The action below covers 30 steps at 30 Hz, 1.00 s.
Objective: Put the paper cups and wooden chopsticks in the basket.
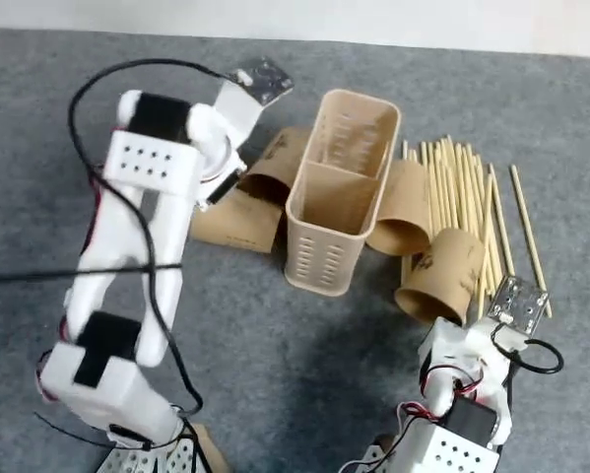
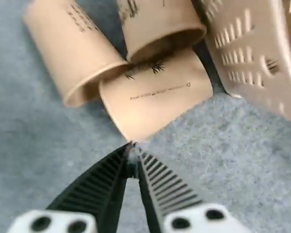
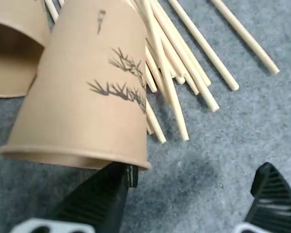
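Looking down on the grey worktop (image 1: 275, 374), I see that my left arm (image 1: 152, 227) is the biggest thing on it, stretched from the near left corner towards the far edge. Next in size is the basket (image 1: 319, 261), which stands about in the middle of the worktop, a little closer to the far edge, with its two compartments open upward. My right arm (image 1: 462, 394) sits folded at the near right corner.

All the paper cups lie on their sides on the worktop, outside the basket. Three of them are bunched together just beside the left wall of the basket: a flattened cup (image 2: 155, 97), a second cup (image 2: 67, 53) and a third cup (image 2: 157, 24), each touching the next one. On the other side, one leaning cup (image 1: 405, 212) rests against the right wall of the basket. Near it, closer to my right arm, the front cup (image 1: 447, 276) lies partly on the sticks, with its mouth turned to the near edge.

The chopsticks (image 1: 467, 197) are spread between the basket and the right edge, mostly parallel, and a single stick (image 1: 529, 241) lies a bit apart, nearer to that edge.

My left claw (image 2: 131, 150) is narrow, both fingers pressed together, with the tips at the edge of the flattened cup; I cannot tell if they pinch it. My right claw (image 3: 197, 170) is wide open, with one finger (image 3: 106, 194) just under the rim of the front cup and the other over bare worktop
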{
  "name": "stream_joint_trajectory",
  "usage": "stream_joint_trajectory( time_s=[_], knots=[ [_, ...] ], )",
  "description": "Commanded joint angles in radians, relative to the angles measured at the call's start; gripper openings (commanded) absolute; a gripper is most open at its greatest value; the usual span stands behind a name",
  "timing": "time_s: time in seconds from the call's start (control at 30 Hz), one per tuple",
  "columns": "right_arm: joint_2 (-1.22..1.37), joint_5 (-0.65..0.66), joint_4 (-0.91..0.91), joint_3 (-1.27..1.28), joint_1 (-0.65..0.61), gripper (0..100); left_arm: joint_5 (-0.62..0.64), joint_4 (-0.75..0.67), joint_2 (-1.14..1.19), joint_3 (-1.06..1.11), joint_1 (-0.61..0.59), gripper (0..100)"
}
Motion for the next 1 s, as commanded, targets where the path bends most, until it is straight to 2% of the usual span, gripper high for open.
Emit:
stream_joint_trajectory(
  time_s=[0.0, 0.1, 0.2, 0.27, 0.7, 0.97],
  knots=[
    [-0.013, 0.011, 0.002, 0.114, 0.002, 36.8, -0.002, 0.011, -0.108, -0.002, -0.041, 0],
    [-0.013, 0.011, 0.002, 0.114, 0.002, 36.8, 0.1, 0.009, -0.11, 0.027, -0.107, 3],
    [-0.013, 0.011, 0.002, 0.114, 0.002, 36.8, 0.259, 0.003, -0.07, 0.104, -0.176, 16],
    [-0.013, 0.011, 0.002, 0.113, 0.002, 36.8, 0.305, -0.002, -0.035, 0.136, -0.196, 20],
    [-0.013, 0.011, 0.002, 0.114, 0.002, 36.8, 0.345, -0.143, 0.159, 0.096, -0.116, 18],
    [-0.013, 0.011, 0.002, 0.114, 0.002, 36.8, 0.341, -0.146, 0.32, -0.03, -0.068, 18]
  ],
)
